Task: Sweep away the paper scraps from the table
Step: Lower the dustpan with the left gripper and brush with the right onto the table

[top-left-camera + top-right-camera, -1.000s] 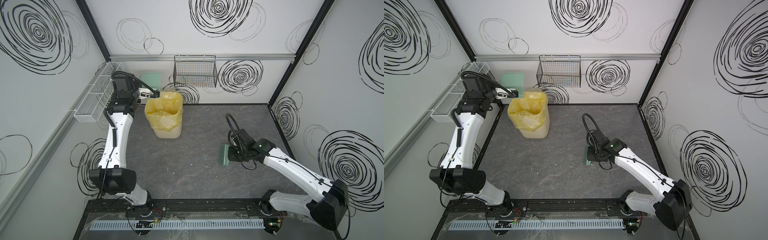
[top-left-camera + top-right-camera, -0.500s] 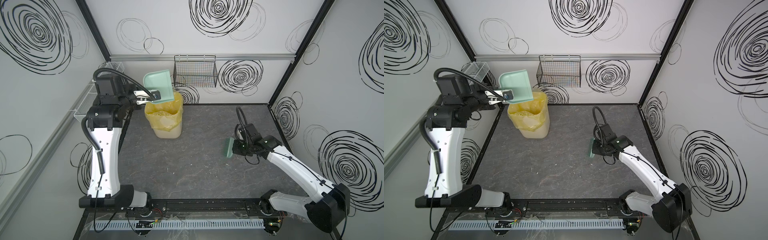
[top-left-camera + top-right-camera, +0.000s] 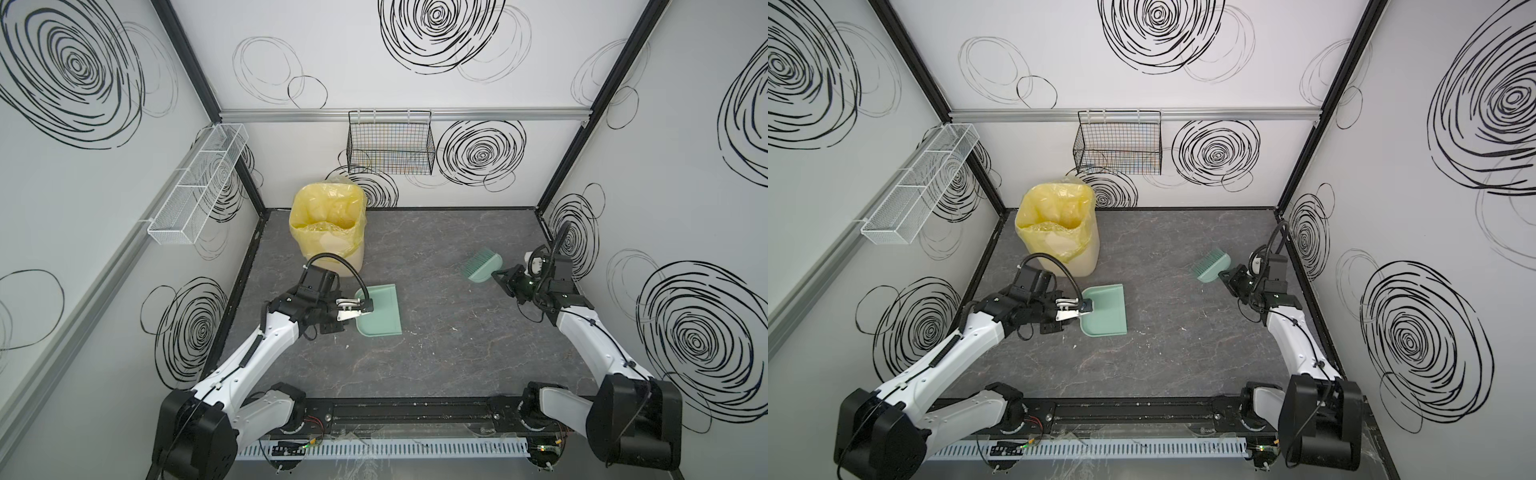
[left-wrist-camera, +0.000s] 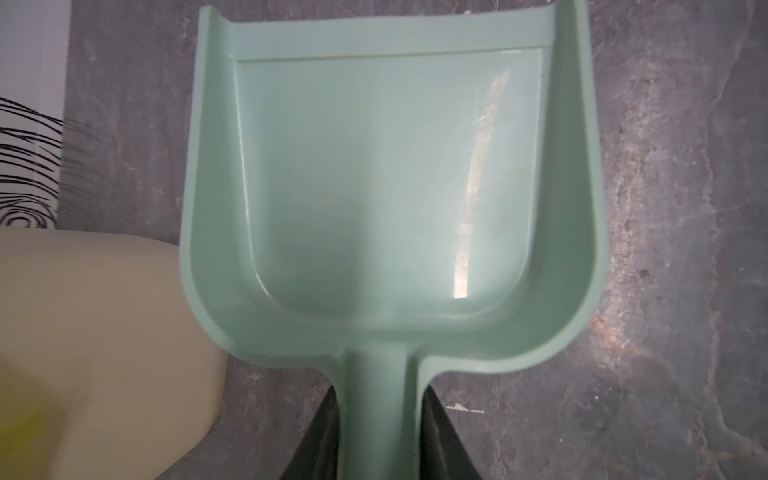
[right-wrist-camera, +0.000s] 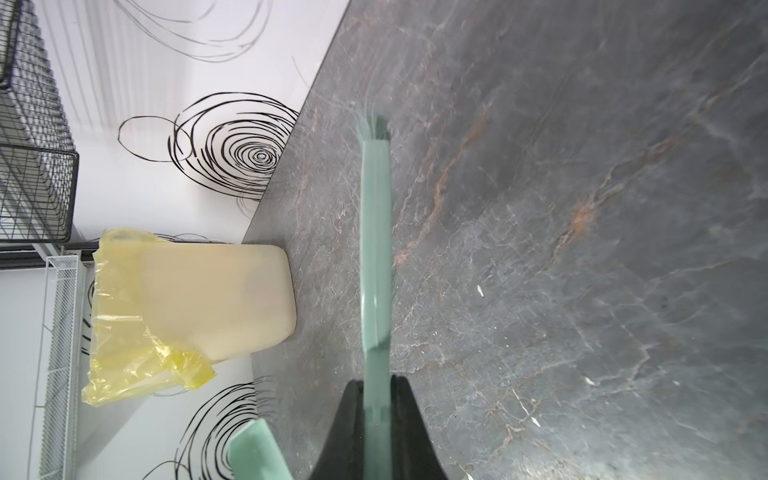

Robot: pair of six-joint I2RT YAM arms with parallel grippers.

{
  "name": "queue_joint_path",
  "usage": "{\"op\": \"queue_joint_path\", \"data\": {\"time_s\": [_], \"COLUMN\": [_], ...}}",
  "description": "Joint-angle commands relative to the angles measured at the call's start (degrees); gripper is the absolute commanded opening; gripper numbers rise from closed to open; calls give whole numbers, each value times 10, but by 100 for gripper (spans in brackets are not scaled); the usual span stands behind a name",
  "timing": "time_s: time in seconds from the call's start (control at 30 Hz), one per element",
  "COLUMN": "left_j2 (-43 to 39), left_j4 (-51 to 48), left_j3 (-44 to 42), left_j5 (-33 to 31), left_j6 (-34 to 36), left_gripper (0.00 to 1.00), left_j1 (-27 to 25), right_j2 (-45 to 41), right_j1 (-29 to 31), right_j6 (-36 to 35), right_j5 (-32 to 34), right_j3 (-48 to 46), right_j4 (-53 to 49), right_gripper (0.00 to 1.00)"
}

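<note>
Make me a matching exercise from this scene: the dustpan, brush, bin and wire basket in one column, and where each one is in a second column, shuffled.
Column one:
1. dustpan
2. brush
3. bin
4. wire basket

Column two:
A. hangs on the back wall
B. gripped by the right gripper
C. stands on the table, lined in yellow
D. handle gripped by the left gripper

Pairs: 1-D, 2-B, 3-C, 4-A
</note>
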Motion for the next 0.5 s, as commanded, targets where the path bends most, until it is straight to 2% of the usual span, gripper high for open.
{"op": "queue_joint_path", "data": {"time_s": [0.0, 0.37, 0.47], "left_j2": [22, 143, 166], "left_j4": [141, 181, 179], "left_j3": [-19, -3, 5], "left_j5": [5, 46, 43], "left_j6": [-61, -97, -101], "left_gripper": [0, 2, 9], "left_j1": [-9, -21, -29], "right_j2": [24, 58, 69], "right_j1": [-1, -23, -33], "right_j6": [14, -47, -64], "right_j5": [-52, -44, -51], "right_j3": [9, -87, -109], "right_j4": [76, 78, 79], "right_gripper": [0, 0, 5]}}
